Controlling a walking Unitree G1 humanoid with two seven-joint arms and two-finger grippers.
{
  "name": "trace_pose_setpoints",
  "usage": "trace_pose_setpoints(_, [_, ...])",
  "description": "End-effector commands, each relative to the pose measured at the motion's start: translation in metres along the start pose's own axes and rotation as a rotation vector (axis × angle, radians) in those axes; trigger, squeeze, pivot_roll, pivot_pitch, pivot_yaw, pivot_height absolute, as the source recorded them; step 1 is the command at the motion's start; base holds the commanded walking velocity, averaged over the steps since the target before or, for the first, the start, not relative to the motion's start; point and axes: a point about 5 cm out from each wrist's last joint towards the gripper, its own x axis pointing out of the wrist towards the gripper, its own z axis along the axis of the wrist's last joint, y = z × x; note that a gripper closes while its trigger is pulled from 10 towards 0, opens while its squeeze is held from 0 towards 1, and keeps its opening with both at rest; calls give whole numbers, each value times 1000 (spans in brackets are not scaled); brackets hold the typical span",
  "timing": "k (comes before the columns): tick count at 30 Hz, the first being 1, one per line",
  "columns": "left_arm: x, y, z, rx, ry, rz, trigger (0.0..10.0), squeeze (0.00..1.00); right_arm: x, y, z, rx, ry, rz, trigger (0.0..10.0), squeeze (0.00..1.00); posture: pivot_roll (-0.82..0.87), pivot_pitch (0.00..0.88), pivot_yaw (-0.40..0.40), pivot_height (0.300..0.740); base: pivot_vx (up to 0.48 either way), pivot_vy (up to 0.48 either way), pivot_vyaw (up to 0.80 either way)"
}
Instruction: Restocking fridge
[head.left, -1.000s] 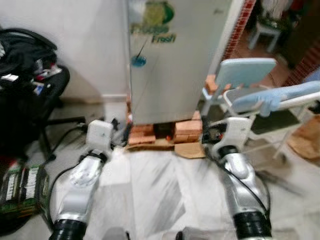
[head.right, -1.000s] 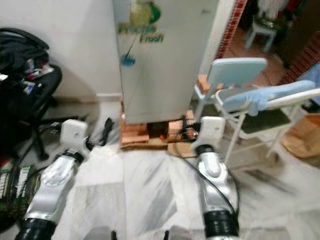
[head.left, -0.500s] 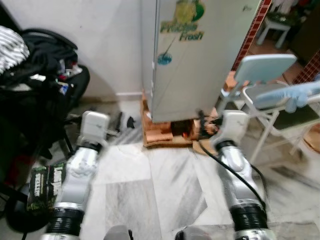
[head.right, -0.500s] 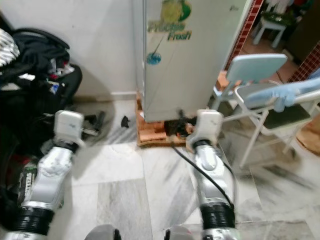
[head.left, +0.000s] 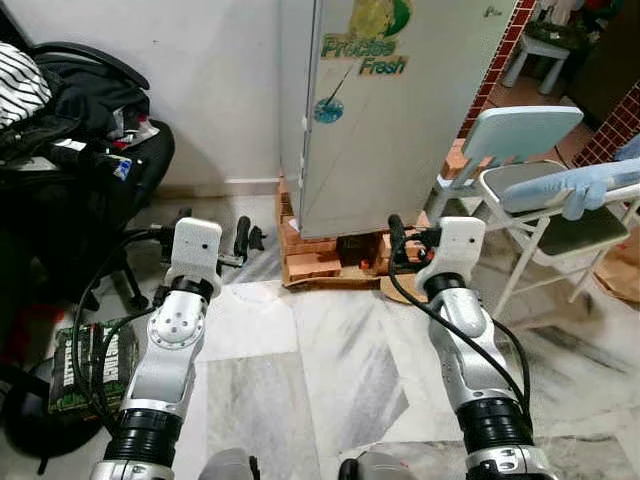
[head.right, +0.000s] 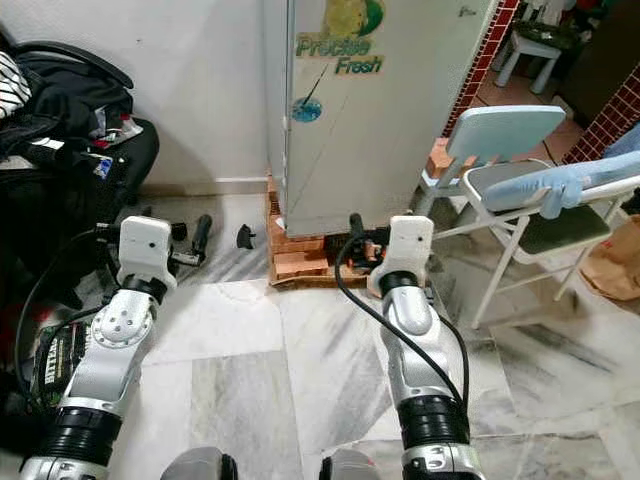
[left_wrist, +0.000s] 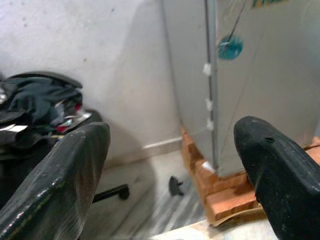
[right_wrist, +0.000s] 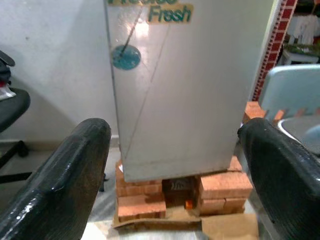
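Facing closed fridge (head.left: 400, 110) on bricks (head.left: 310, 262) | left gripper (left_wrist: 170, 165), right gripper (right_wrist: 172, 165) spread wide, empty, short of it

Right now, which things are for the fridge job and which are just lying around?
For the job:
fridge, door shut, standing on bricks
left gripper, open, holding nothing
right gripper, open, holding nothing

Just lying around:
folding chair with a blue cloth
office chair piled with clothes
green box on the floor

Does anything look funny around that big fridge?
Yes. The tall silver fridge stands on stacks of orange bricks over flattened cardboard, not straight on the floor. To its left, a black office chair is heaped with clothes.
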Motion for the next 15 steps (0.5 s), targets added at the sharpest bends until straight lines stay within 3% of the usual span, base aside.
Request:
trace_pose_setpoints(1, [0,9,-1,6,-7,8,10000,0,-1,-4,0,3,-7,-12,10000,0,45,21,-64,740,0,480,0])
trace_pose_setpoints(6, [2,12,-4,2,1,20,10000,0,-5,-2,-2,2,-2,-6,10000,0,43,20,-67,740,144,424,0])
trace_pose_setpoints(10, [3,3,-3,-25,-5,-27,10000,0,-8,0,-3,-1,-1,-3,10000,0,45,15,-69,740,266,399,0])
trace_pose_setpoints(12, [4,0,-2,-35,-8,-47,10000,0,-8,0,-3,1,1,-2,10000,0,38,18,-63,740,287,384,-534])
trace_pose_setpoints(15, [2,-3,0,-38,-30,-81,10000,0,-6,2,0,-2,-11,9,10000,0,32,23,-52,740,459,0,-667])
